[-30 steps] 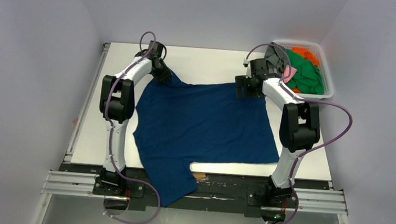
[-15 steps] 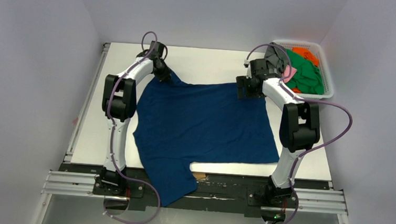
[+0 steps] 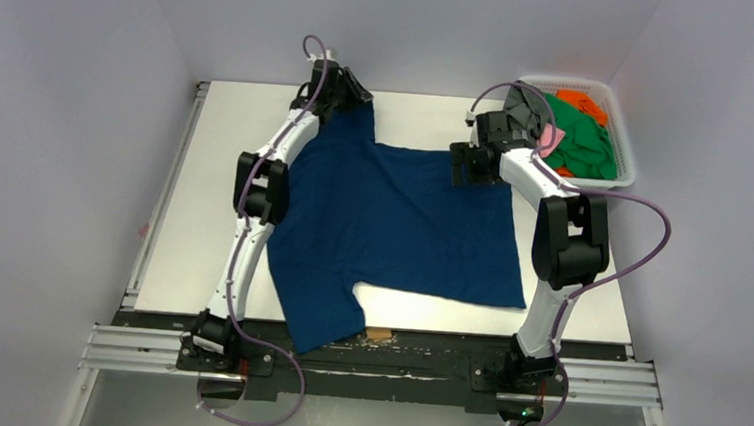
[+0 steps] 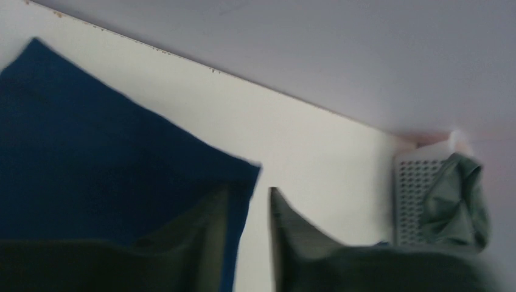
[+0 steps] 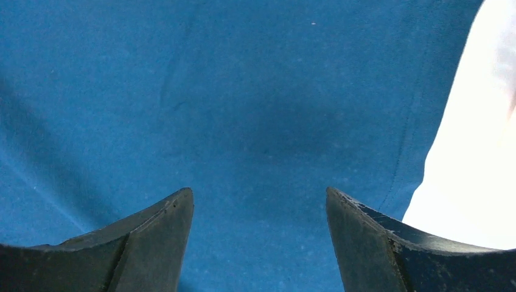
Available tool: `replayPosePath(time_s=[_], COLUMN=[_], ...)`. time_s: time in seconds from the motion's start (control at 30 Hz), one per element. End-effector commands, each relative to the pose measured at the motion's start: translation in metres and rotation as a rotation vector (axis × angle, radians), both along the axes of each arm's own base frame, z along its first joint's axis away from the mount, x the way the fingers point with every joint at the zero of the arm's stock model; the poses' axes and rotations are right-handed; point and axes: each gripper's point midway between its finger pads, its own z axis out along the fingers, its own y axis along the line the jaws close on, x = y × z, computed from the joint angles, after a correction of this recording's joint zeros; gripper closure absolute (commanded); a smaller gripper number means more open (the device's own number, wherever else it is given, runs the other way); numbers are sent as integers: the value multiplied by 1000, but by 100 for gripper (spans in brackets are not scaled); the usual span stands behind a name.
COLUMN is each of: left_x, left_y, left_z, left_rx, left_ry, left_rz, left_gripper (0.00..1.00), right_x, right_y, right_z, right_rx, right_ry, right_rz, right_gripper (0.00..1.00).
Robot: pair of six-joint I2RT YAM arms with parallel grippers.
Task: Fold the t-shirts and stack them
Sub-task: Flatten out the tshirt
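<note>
A large navy blue t-shirt (image 3: 402, 225) lies spread on the white table (image 3: 203, 211), one sleeve hanging over the near edge. My left gripper (image 3: 353, 93) is at the far edge, nearly shut, letting go of the shirt's far left corner. In the left wrist view the gripper (image 4: 249, 190) has navy cloth (image 4: 91, 152) and bare table showing between its fingers. My right gripper (image 3: 464, 169) is open and hovers over the shirt's far right corner. In the right wrist view the gripper (image 5: 260, 191) has mostly blue cloth (image 5: 243, 91) below it. No printed graphic shows.
A white mesh basket (image 3: 626, 150) stands at the far right corner with green (image 3: 583, 142), orange (image 3: 586, 102), grey (image 3: 526, 108) and pink (image 3: 555, 138) shirts. It also shows in the left wrist view (image 4: 411, 188). Bare table (image 5: 474, 152) lies right of the shirt's hem.
My left gripper has moved away and to the right, toward the back edge, dragging the shirt's far left corner with it. The shirt has shifted and narrowed. The right arm has stayed put.
</note>
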Motion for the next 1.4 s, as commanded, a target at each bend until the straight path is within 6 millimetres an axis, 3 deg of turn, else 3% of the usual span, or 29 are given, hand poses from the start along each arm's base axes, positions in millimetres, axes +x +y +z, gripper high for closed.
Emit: replayPosePath(time_s=[0.0,0.2,0.3,0.37,0.5,0.63,0.73,1.1,1.37], left_x=[5,-35,-67,-91,-132,-159,-169,-173,-135], left_y=[-9,6,21,31,43,42,42,65,82], left_z=[67,142,152,140,94,36,3,-66,-67], left_rx=[-53,113,172,212,247,216,180,121,33], left_ry=[-182,-243,-186,-119,57,268,380,583,580], left_rz=[-35,-97,-91,-86,-93,-126,-132,-3,128], left_gripper=[3,0,0,0,0,0,0,0,0], right_x=[9,14,13,12,9,11,24,73,111], right_y=[-1,-1,1,1,1,3,6,16,21], right_z=[9,20,23,22,17,3,-2,-32,-53], right_rx=[10,33,69,83,102,112,126,141,153], right_ry=[-52,-96,-109,-115,-123,-104,-110,-98,-84], right_rz=[-42,-81,-128,-152,-180,-196,-209,-239,-248], right_gripper=[21,16,14,13,9,7,7,7,7])
